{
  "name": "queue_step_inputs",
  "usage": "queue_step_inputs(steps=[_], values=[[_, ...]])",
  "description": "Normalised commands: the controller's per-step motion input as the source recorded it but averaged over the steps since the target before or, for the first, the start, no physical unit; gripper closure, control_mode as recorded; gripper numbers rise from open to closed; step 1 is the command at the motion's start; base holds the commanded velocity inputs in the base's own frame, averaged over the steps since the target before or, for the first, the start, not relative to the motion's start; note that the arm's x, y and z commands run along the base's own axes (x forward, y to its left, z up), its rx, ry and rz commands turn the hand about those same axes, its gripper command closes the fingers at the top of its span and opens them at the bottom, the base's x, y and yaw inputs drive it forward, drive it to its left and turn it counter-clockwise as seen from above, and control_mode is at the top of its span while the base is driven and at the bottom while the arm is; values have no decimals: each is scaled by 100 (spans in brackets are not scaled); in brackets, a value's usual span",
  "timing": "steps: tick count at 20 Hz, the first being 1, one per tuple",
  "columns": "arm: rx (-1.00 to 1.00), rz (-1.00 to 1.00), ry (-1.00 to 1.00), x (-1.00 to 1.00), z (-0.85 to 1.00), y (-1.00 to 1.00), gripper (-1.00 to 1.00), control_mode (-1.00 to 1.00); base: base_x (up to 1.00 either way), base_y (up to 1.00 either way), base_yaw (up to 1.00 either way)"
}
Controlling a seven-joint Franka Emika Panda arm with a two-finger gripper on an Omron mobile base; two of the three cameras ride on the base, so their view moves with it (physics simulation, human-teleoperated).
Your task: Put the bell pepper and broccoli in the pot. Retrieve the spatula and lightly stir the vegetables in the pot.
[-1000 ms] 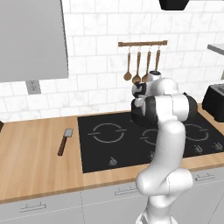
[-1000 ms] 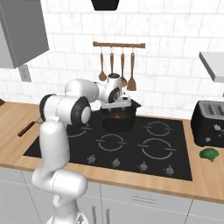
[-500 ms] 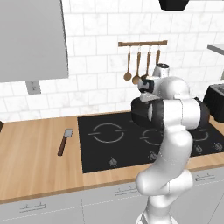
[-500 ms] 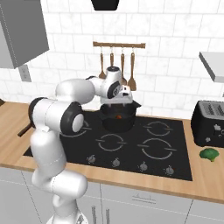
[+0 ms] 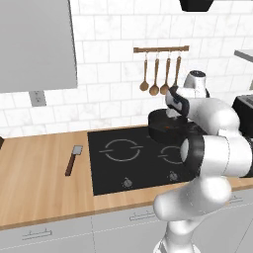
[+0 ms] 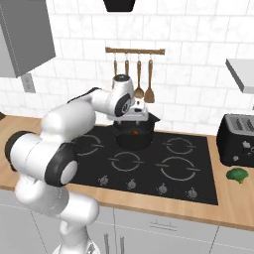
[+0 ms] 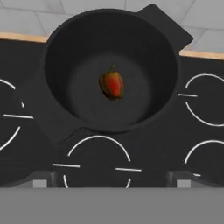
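We see the pot (image 7: 65,48) on the black cooktop (image 7: 201,144), its mouth taking up the upper middle, one handle jutting toward two o'clock. The bell pepper (image 7: 112,85) lies at the centre of its floor.

A home kitchen, rendered; a black hob (image 6: 149,163) with ring markings and front knobs is set into a wooden surface (image 5: 39,183) above grey drawer fronts (image 5: 44,232); white tiles (image 6: 198,74) cover the wall, where a rail (image 6: 135,50) carries hanging wooden spoons; a grey wall cabinet (image 5: 37,44) hangs at the left; a black toaster (image 6: 237,140) stands at the right; a black pot (image 6: 133,134) sits on a rear burner.
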Motion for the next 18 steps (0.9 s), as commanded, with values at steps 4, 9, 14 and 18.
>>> queue_step_inputs(steps=[4,9,14,18], values=[[0,-6,1,-100,8,-18,-100,-100,0,0,0],[0,-14,0,-95,0,-36,-100,-100,0,0,0],[0,-19,0,-90,-1,-39,-100,-100,0,0,0],[0,-20,0,-78,-1,-46,-100,-100,0,0,0]])
